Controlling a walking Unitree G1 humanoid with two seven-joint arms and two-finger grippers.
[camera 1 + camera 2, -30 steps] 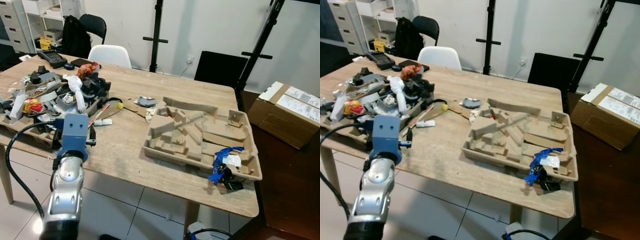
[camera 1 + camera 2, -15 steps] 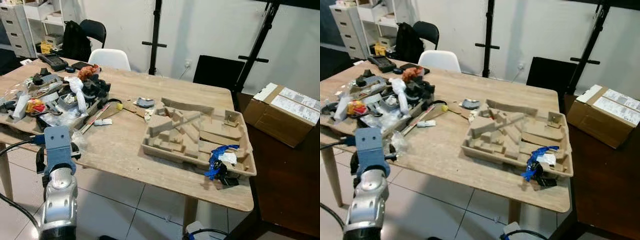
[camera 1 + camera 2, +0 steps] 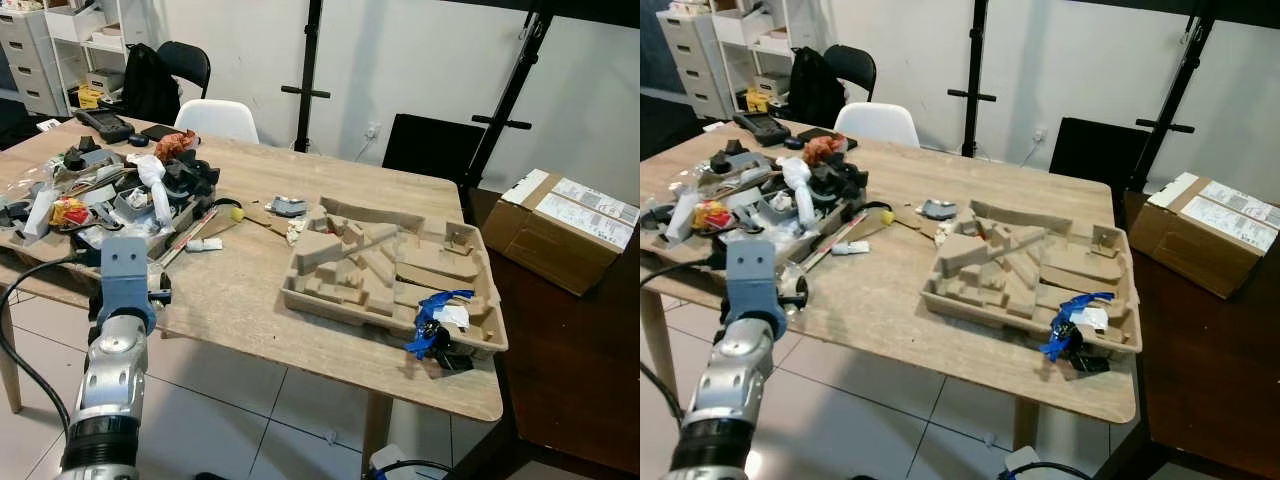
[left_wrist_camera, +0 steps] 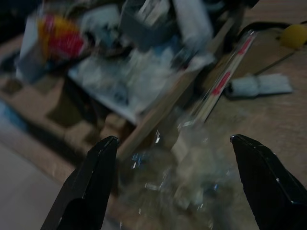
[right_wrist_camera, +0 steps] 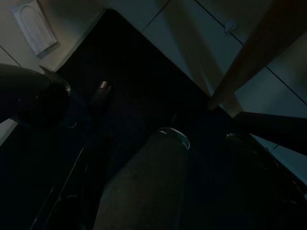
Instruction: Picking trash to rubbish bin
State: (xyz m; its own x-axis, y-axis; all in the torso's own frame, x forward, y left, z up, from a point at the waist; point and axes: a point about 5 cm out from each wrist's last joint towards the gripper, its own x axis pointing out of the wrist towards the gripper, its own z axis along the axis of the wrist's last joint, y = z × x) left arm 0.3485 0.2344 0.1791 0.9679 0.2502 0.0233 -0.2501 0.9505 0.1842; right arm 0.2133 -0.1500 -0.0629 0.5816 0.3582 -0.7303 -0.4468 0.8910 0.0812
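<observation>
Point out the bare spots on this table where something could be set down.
Bare wood on the table lies between the clutter pile and the cardboard tray, and along the far edge by the white chair. The left gripper, open, faces crowded clutter and clear plastic wrap.

A white chair [image 3: 217, 118] and cardboard box [image 3: 570, 228] flank the table [image 3: 250, 290].

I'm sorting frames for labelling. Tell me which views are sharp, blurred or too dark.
Left and right eye views: evenly lit and sharp across the wooden table. Left wrist view: motion-blurred and dim, though the open left gripper and crumpled clear plastic between its fingers stay readable. Right wrist view: very dark, barely any floor tiles discernible.
</observation>
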